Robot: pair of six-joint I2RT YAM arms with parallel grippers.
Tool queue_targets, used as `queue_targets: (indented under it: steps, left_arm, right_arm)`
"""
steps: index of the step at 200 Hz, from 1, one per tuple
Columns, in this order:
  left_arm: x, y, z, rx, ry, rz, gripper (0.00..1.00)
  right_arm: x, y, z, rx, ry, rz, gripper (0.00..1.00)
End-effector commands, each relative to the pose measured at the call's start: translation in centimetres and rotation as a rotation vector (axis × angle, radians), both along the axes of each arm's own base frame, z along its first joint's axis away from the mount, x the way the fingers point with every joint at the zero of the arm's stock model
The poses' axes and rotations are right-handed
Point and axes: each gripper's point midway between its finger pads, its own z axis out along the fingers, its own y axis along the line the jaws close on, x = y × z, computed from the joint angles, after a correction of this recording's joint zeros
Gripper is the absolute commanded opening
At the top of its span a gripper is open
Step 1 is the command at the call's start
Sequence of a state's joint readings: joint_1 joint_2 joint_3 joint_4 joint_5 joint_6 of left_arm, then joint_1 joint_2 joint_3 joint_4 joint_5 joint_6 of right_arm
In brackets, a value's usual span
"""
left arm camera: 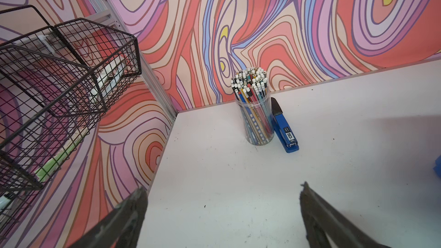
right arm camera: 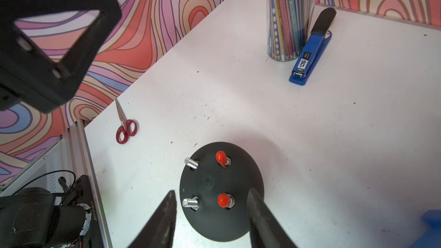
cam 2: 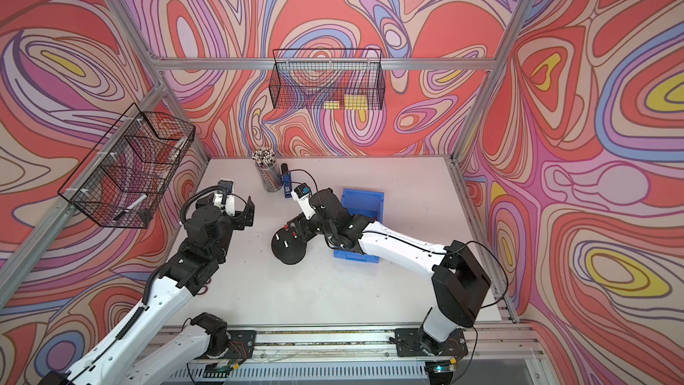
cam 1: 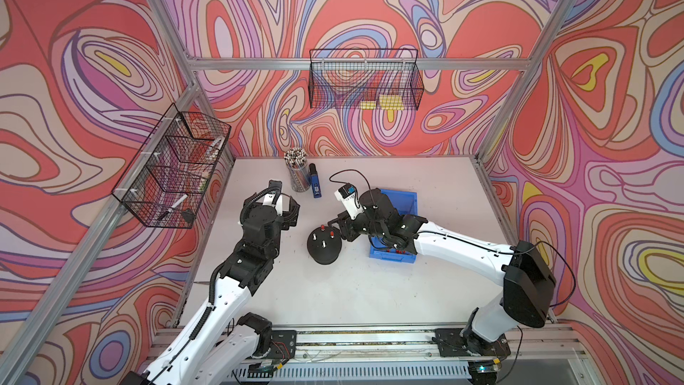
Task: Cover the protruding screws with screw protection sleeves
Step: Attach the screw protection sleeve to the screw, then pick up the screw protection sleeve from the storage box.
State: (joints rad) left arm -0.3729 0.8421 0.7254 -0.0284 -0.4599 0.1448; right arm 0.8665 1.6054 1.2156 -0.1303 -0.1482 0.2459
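Right jaws released, empty; between them two tiny red plastic sleeves sit on the black round dome base (right arm camera: 214, 225), bare silvery metal studs (right arm camera: 190, 202) beside one jaw. Left jaws released. Sleeves probably light, slippery: pinch sidewalls.

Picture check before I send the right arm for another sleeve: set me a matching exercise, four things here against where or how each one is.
Things:
1. red-handled scissors
2. blue stapler
3. two red screw protection sleeves
4. left gripper

Place or state:
a. open, nothing between its jaws
b. standing on top of the black dome base
c. lying beside the clear pencil jar
d. lying alone on the white table, apart from the other things

Pairs: 1-d, 2-c, 3-b, 4-a.
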Motion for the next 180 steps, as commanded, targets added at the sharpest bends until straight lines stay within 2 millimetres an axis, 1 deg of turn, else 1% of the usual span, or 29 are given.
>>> queue_targets:
  steps: [1, 24, 39, 61, 79, 98, 117, 128, 143, 157, 180]
  left_arm:
    - [0.1, -0.2, 0.1, -0.019, 0.001, -0.011, 0.99]
    - [0.1, -0.6, -0.1, -0.025, 0.011, -0.032, 0.99]
    - [0.1, -0.9, -0.1, -0.032, 0.015, -0.049, 0.99]
    - [0.1, -1.8, -0.2, -0.045, 0.023, -0.103, 0.99]
    - [0.1, -2.9, -0.5, -0.061, 0.035, -0.158, 1.0]
    - [0.1, -4.0, -0.7, -0.085, 0.049, -0.22, 0.99]
    - [-0.2, -5.3, -0.9, -0.099, 0.061, -0.295, 0.99]
    - [-0.3, -6.0, -0.8, -0.106, 0.063, -0.336, 0.99]
    - [-0.6, -7.1, -0.8, -0.119, 0.068, -0.396, 0.99]
    - [-0.9, -7.9, -0.8, -0.132, 0.071, -0.444, 0.99]
    - [-1.4, -9.4, -1.3, -0.144, 0.099, -0.522, 0.99]
  right_arm:
    - [0.0, -0.6, 1.3, 0.015, -0.023, -0.038, 0.48]
    - [0.4, -1.8, 1.7, 0.003, -0.043, -0.092, 0.48]
    - [0.8, -2.9, 1.9, -0.022, -0.052, -0.149, 0.48]
    - [1.2, -5.2, 2.4, -0.057, -0.079, -0.242, 0.48]
    - [1.5, -7.6, 2.9, -0.087, -0.107, -0.336, 0.46]
    - [1.4, -10.0, 3.2, -0.118, -0.125, -0.421, 0.44]
    - [1.1, -12.5, 2.9, -0.162, -0.121, -0.501, 0.43]
    - [0.9, -13.5, 2.7, -0.187, -0.112, -0.525, 0.41]
    - [0.6, -14.6, 2.4, -0.209, -0.099, -0.552, 0.4]
    - [0.3, -15.6, 1.8, -0.233, -0.081, -0.577, 0.38]
    - [0.2, -17.2, 0.6, -0.271, -0.04, -0.628, 0.34]
